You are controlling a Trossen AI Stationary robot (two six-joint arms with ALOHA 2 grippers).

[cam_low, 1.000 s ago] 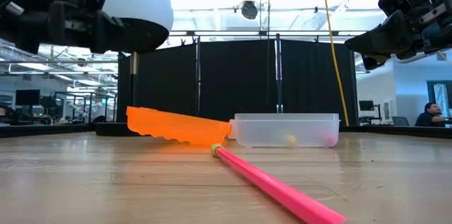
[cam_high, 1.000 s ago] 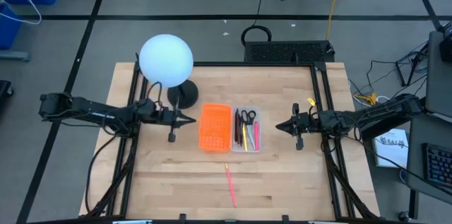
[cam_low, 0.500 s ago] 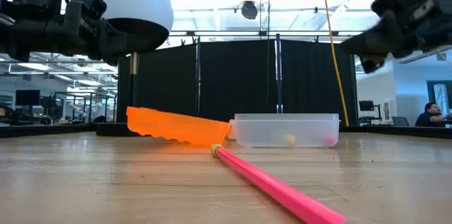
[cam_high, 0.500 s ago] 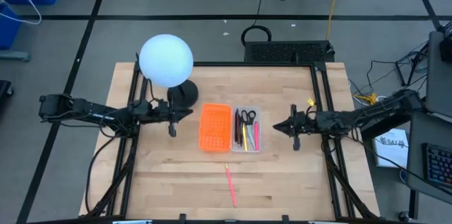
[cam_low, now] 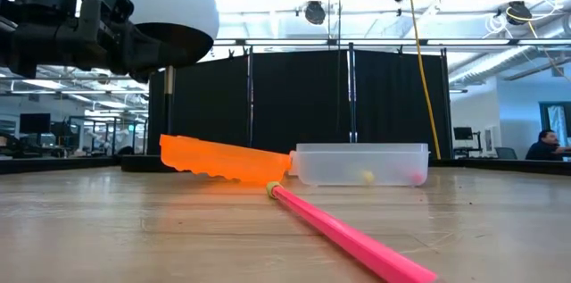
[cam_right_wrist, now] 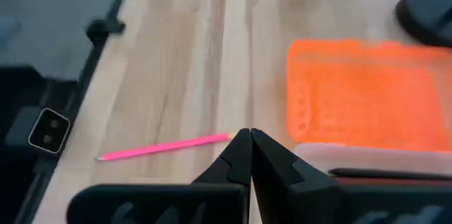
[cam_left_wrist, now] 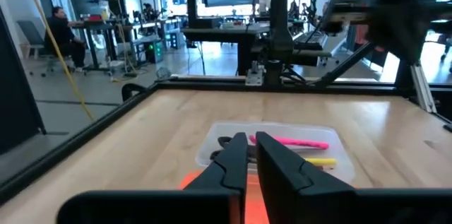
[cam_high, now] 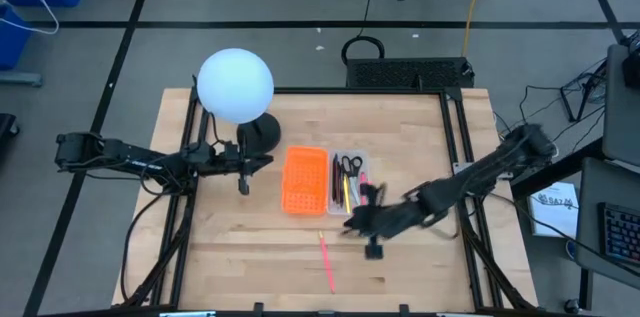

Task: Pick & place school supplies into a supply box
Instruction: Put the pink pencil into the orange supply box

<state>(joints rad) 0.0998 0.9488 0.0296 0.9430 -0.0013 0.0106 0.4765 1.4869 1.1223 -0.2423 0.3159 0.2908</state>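
On the left we see the left gripper (cam_high: 268, 162) hovering above the table beside the base of a white globe lamp (cam_high: 235, 85); its fingers (cam_left_wrist: 236, 155) stand a narrow slit apart and hold nothing. Next to it lies the orange perforated panel (cam_high: 305, 179), joined along its right edge to the supply box (cam_high: 362, 167), a clear shallow tray. In the box we can make out scissors (cam_high: 347, 166) with black handles at the far end, and beside them a yellow pencil (cam_high: 346, 195), a dark pen and a pink pen (cam_left_wrist: 300, 141) lying lengthwise. Further right, the right gripper (cam_high: 349, 225) reaches over the near end of the box, its fingers (cam_right_wrist: 244, 155) pressed together and empty. One pink pencil (cam_high: 326, 262) lies loose on the bare wood in front of the box, near the table's front edge. It sits well below the right gripper's tip, not touched.
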